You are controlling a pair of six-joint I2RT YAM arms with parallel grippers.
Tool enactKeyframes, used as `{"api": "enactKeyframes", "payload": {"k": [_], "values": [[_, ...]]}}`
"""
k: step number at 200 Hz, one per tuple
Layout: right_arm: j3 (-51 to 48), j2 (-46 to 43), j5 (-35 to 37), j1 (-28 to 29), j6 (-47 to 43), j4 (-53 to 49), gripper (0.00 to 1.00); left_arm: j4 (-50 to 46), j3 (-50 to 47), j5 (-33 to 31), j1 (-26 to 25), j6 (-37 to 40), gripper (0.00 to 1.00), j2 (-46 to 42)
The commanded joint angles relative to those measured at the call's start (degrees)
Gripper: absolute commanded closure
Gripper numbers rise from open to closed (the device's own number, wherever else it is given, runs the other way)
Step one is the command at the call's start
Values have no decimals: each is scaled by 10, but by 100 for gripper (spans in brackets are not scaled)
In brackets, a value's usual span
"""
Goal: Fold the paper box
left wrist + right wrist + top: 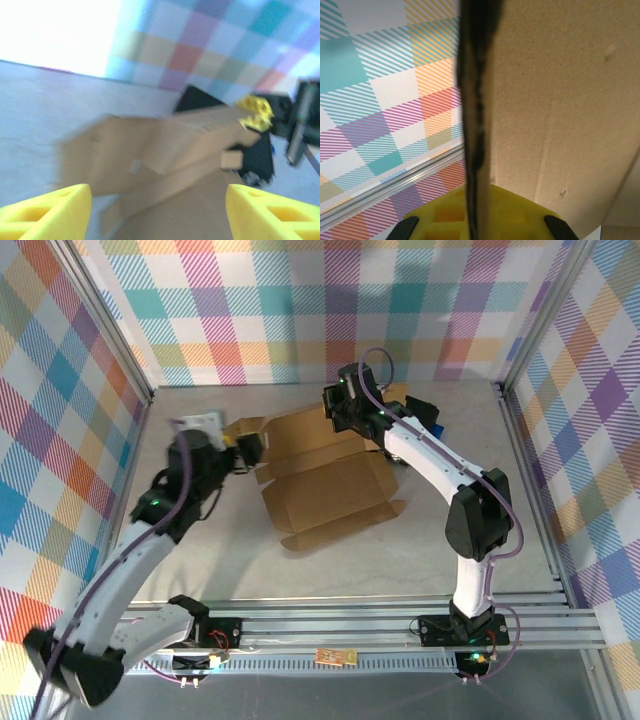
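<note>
Paper box of plain brown corrugated cardboard point(335, 490) lies mid-table, partly formed. Its wide base panel rests flat on the pale table point(200, 570), small flaps spread along the near edge, while the far panel stands raised. The right pincer point(345, 423) is clamped on that raised panel, the card's dark edge running between its yellow fingers point(440, 215). The left pincer point(250, 448) hovers just beside the left-hand flap, jaws spread wide and holding nothing; whether it touches the flap is unclear. Folding looks to be at an early-to-middle stage, with side walls, end flaps and lid apparently yet to be turned in. The long axis of the box runs left to right, the right end swung slightly far, open face up.
</note>
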Motion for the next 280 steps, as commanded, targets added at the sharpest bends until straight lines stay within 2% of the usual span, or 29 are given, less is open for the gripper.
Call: {"api": "enactKeyframes", "payload": {"k": [1,16,35,64,107,124,140,169,183,202,218,245,268,275,280], "values": [[4,-34,-11,-7,-24,-4,100,-69,-33,105,81,40,30,-8],[17,-29,-20,-8,-31,-17,100,-76,-44,122,103,84,30,19],[39,-20,-34,-10,-42,-37,100,-52,-58,126,106,124,31,43],[42,-13,-56,-11,-40,-41,100,16,-75,132,106,135,31,71],[44,-11,-68,-10,-38,-41,100,73,-78,102,106,151,32,118],[46,-10,-70,-10,-38,-42,100,94,-79,128,104,150,39,136],[45,-8,-70,-10,-35,-42,100,100,-76,117,92,144,50,155],[44,-6,-71,-9,-26,-36,100,102,-67,36,63,107,76,176],[42,-7,-65,-8,-22,-32,100,101,-62,-28,28,100,82,182],[40,-6,-59,-6,-15,-24,100,88,-52,-145,-20,66,93,194],[40,-3,-56,-2,-5,-18,100,57,-33,-247,-64,26,95,216],[42,4,-51,6,5,-11,100,-11,5,-384,-135,-38,95,269],[43,9,-52,8,8,-12,100,-42,23,-408,-144,-85,94,285],[42,8,-51,8,7,-12,100,-37,20,-407,-144,-84,89,279],[41,8,-50,8,5,-13,100,-35,19,-406,-143,-82,81,270]]}}
